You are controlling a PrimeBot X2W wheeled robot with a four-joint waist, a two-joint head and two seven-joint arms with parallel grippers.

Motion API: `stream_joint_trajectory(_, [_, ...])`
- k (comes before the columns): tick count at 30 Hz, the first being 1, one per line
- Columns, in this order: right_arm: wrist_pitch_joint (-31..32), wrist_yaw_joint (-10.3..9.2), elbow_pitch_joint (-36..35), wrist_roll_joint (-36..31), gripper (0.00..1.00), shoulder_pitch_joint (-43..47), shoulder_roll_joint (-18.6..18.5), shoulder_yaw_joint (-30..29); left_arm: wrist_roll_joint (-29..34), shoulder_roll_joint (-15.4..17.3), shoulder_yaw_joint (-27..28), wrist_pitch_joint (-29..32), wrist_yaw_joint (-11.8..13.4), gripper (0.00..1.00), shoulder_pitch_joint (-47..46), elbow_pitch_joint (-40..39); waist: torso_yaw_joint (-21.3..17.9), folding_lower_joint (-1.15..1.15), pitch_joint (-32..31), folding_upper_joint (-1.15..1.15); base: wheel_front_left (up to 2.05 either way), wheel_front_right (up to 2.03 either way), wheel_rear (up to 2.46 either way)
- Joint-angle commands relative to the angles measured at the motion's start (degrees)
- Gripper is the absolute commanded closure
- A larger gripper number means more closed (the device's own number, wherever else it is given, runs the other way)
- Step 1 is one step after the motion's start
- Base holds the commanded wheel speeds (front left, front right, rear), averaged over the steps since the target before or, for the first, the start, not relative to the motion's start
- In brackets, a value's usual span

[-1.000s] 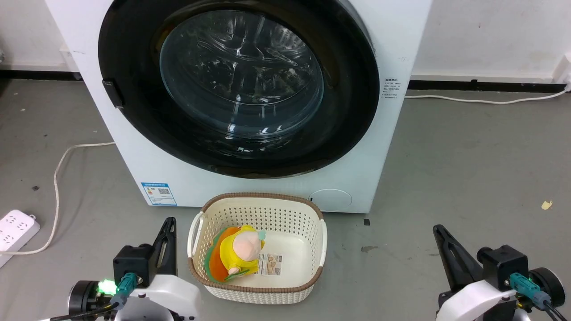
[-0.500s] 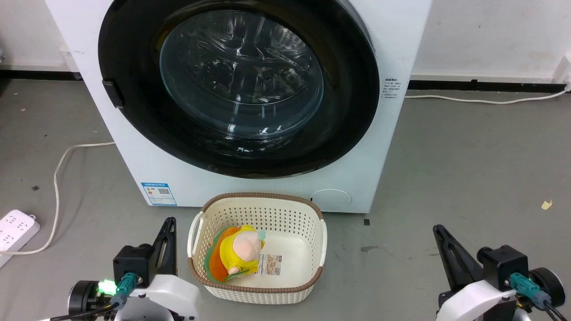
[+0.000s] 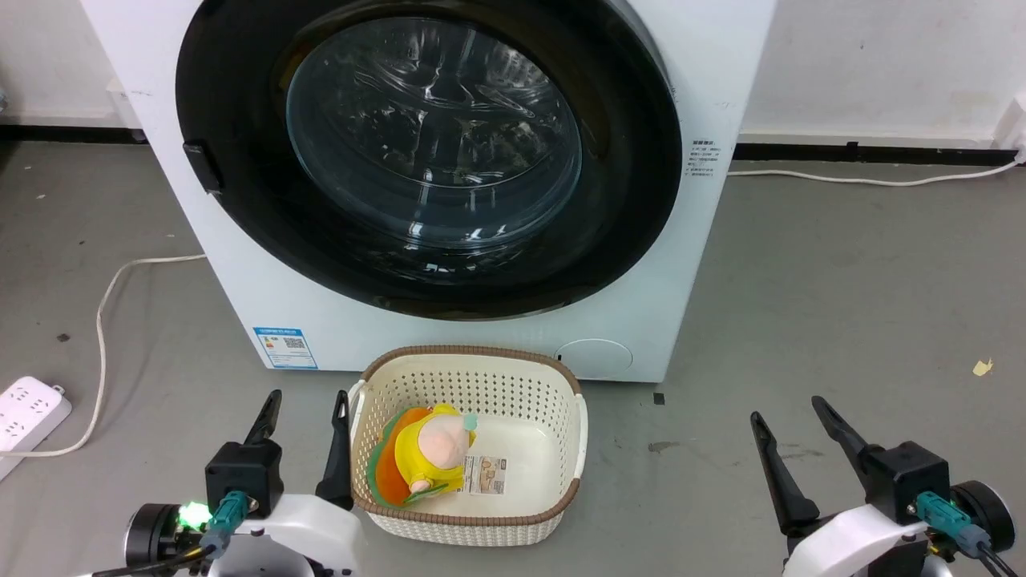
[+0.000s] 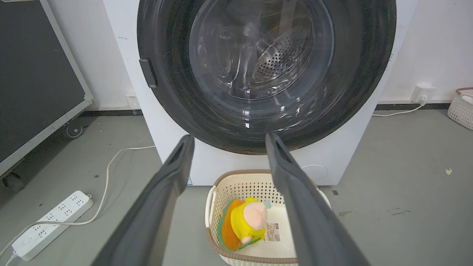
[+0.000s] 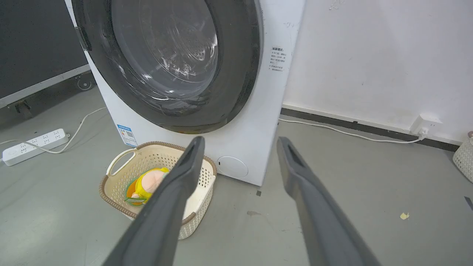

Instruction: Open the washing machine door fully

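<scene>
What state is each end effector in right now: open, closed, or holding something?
Left end effector: open, holding nothing.
Right end effector: open, holding nothing.

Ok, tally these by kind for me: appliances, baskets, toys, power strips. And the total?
Washing machine: 1
Baskets: 2, the cream basket before the machine and a far basket by the wall
Plush toy: 1
Power strip: 1
Total: 5
</scene>
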Motion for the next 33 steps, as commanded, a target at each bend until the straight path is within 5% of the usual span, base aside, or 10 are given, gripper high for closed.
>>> stream_joint_trajectory(1, [-0.6,0.0,0.0,0.3,0.0,-0.1,0.0,-0.1,0.1,0.0,-0.2,-0.7,0.2,0.0,0.0,0.2,0.0,0.0,0.1,0.0,0.0,0.0,0.0])
stream_joint_trajectory(17, [-2.6,-0.01,-1.1,2.9,0.0,-2.5,-0.4,-0.2,0.1,0.1,-1.4,-2.7,0.6,0.0,-1.3,-0.1,0.5,0.0,2.7,0.0,0.0,0.0,0.0])
stream_joint_trajectory(33, [-3.2,-0.02,-0.9,9.1,0.0,-11.9,-4.9,0.9,0.0,0.1,-2.6,-4.6,1.1,0.0,-4.1,-1.0,1.5,0.0,7.9,0.0,0.0,0.0,0.0])
